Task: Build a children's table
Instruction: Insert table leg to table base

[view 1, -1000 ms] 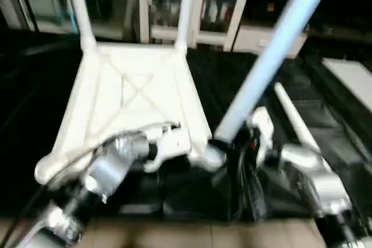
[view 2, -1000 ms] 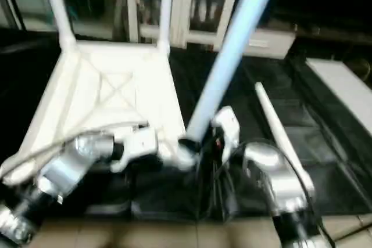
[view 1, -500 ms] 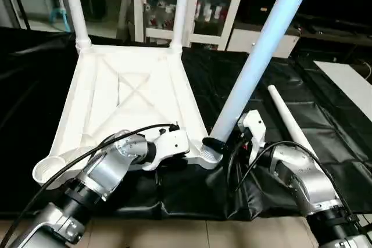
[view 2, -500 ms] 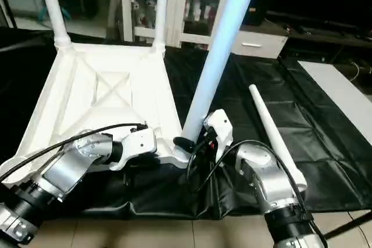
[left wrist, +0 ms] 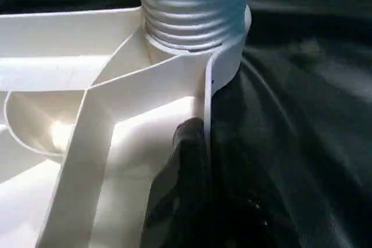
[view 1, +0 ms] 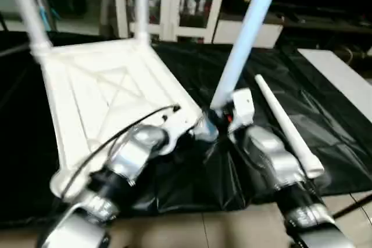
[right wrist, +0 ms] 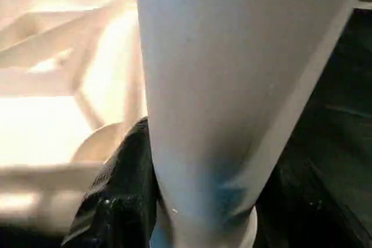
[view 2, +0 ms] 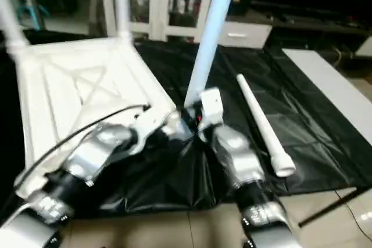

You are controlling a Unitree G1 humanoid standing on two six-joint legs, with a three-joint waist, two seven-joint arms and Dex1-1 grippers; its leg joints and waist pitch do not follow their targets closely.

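Note:
The children's table lies upside down, its white ribbed top (view 1: 104, 94) on the black cloth. Two legs (view 1: 26, 10) (view 1: 141, 4) stand in the far corner sockets. A third leg (view 1: 247, 33) rises tilted from the near right socket (left wrist: 229, 62), its threaded end (left wrist: 195, 10) seated in it. My right gripper (view 1: 222, 115) is shut on this leg just above the socket, with one black finger (right wrist: 122, 190) beside the tube (right wrist: 232, 85). My left gripper (view 1: 185, 125) is shut on the top's rim next to that socket, its finger (left wrist: 187, 158) inside the rim wall. Another leg (view 1: 285, 126) lies loose to the right.
The black-draped worktable (view 1: 331, 120) ends near me above a tiled floor (view 1: 203, 230). A flat white board (view 1: 343, 74) lies at the far right. A white cabinet with glass doors (view 1: 174, 4) stands behind the table.
The whole picture has shifted and tilted, so the camera moved. Both grippers keep the same hold on the rim and on the leg.

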